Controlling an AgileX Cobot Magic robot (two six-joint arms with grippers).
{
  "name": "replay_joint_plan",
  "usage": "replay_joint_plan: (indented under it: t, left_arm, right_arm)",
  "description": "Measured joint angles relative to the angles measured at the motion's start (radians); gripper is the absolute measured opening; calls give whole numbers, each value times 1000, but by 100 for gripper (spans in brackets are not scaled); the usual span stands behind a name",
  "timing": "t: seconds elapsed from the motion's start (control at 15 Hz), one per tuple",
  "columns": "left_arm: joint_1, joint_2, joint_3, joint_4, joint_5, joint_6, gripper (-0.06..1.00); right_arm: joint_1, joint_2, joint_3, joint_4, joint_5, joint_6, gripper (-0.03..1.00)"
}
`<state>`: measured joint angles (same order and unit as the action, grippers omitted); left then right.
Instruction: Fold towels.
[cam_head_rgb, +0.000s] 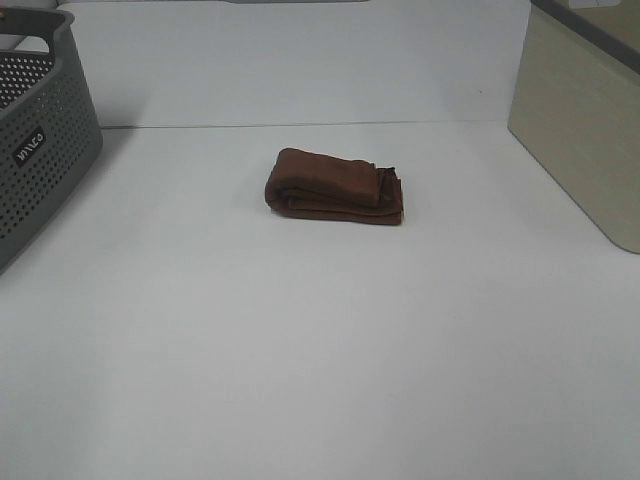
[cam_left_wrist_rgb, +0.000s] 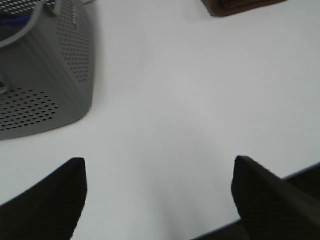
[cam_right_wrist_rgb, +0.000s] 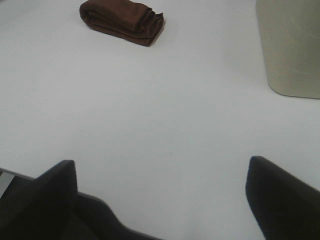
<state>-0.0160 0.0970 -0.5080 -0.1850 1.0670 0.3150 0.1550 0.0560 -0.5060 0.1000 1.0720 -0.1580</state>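
Note:
The dark reddish-brown towel (cam_head_rgb: 335, 186) lies folded into a small thick bundle on the white table, a little behind its middle. It also shows in the right wrist view (cam_right_wrist_rgb: 122, 21), and only its edge shows in the left wrist view (cam_left_wrist_rgb: 240, 6). No white tag is visible. My left gripper (cam_left_wrist_rgb: 159, 197) is open and empty, well above bare table, far from the towel. My right gripper (cam_right_wrist_rgb: 161, 195) is open and empty, also far from the towel. Neither gripper shows in the exterior high view.
A grey perforated basket (cam_head_rgb: 35, 150) stands at the left edge, also seen in the left wrist view (cam_left_wrist_rgb: 45, 75). A beige bin (cam_head_rgb: 580, 120) stands at the right, also in the right wrist view (cam_right_wrist_rgb: 292, 45). The white table (cam_head_rgb: 320, 350) spreads in front of the towel.

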Motion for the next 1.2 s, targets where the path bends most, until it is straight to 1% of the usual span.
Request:
replay_joint_plan:
  t: [0.07,0.13,0.27,0.33,1.2]
  left_arm:
    - [35,-42,1,2,-1,0,76]
    - [45,-82,1,2,-1,0,76]
    - [41,-100,1,8,-1,1,76]
    - [41,-101,1,12,-1,1,76]
    - [41,-101,1,22,-1,4,76]
  right_arm:
    - [-35,0,0,0,0,0,86]
    - [-74,-3,0,0,0,0,86]
    - [-144,-28,0,0,-2,0,86]
    - [-158,-46,0,0,-2,0,86]
    - [-160,-61,0,0,-2,0,86]
